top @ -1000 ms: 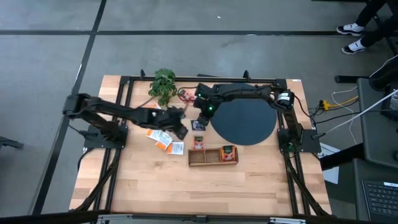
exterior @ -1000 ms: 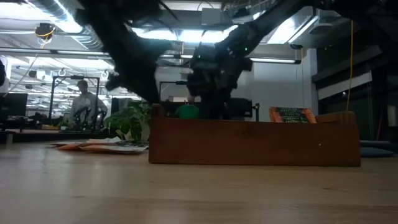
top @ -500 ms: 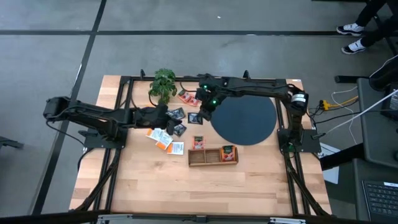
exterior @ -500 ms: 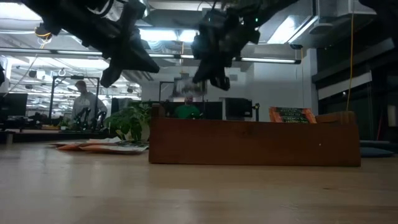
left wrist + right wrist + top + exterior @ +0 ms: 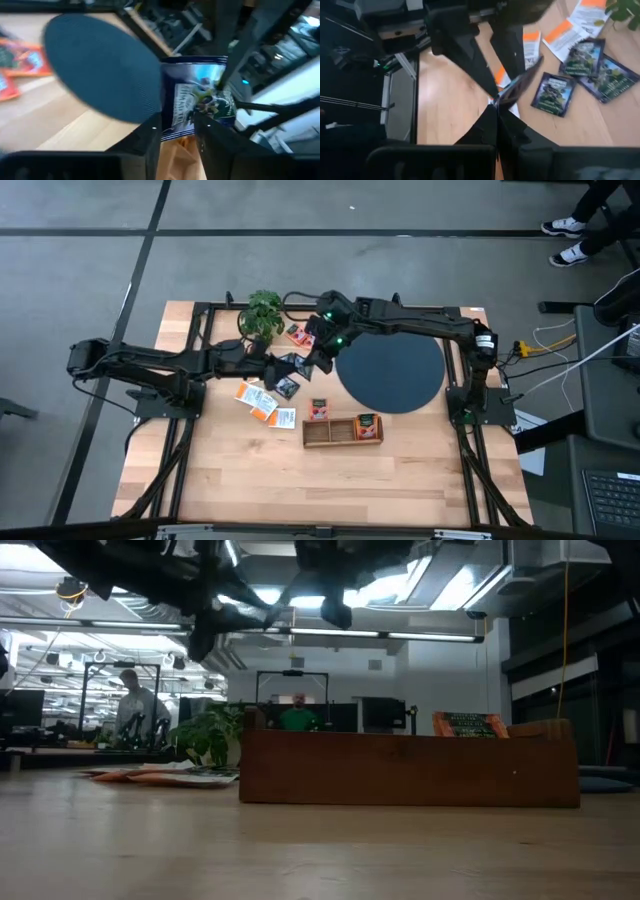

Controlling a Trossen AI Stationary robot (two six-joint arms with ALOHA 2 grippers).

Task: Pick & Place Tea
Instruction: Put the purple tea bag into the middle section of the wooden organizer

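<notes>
Right gripper (image 5: 322, 363) pinches a dark packet (image 5: 197, 102) in the air beside the disc (image 5: 391, 374); left gripper (image 5: 283, 365), fingers parted, meets it. I see one packet in the tray (image 5: 342, 440), most (image 5: 262, 402) still outside.

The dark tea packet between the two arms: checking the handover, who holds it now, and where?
The right end effector pinches the dark tea packet by one edge. The left end effector stands open around it.
</notes>
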